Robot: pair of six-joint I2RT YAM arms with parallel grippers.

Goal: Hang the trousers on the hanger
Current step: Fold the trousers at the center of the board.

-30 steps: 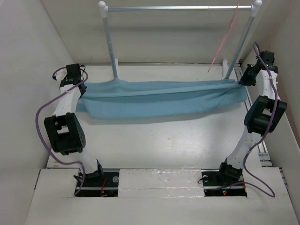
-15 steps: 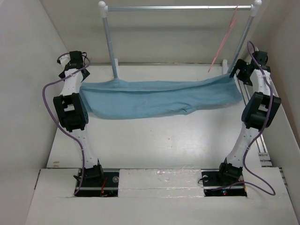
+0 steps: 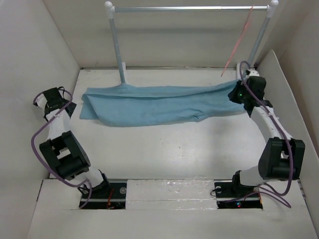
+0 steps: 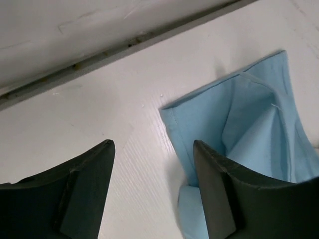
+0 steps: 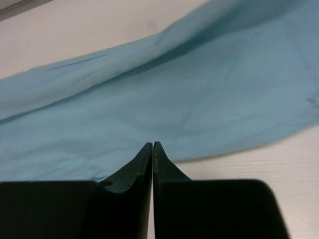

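Observation:
The light blue trousers (image 3: 159, 104) lie flat and lengthwise across the far half of the table. Their left end (image 4: 249, 119) shows folded in the left wrist view. My left gripper (image 3: 70, 107) is just left of that end, low over the table and open (image 4: 153, 149), with nothing between its fingers; the right finger (image 4: 224, 199) overlaps the cloth's edge. At the trousers' right end, my right gripper (image 3: 233, 94) is shut (image 5: 152, 144) well above the cloth (image 5: 174, 89), and no cloth shows between its fingers. The thin pink hanger (image 3: 238, 45) hangs from the rail's right end.
A silver rail (image 3: 189, 8) on two white-knobbed posts (image 3: 115, 45) spans the back of the table. White walls (image 3: 30, 74) close in on both sides. The table's back edge (image 4: 99, 55) runs close beyond the left gripper.
The left gripper opened; the trousers still lie flat. The left arm pulled back toward the left wall. The right arm swung inward and its jaws are still shut.

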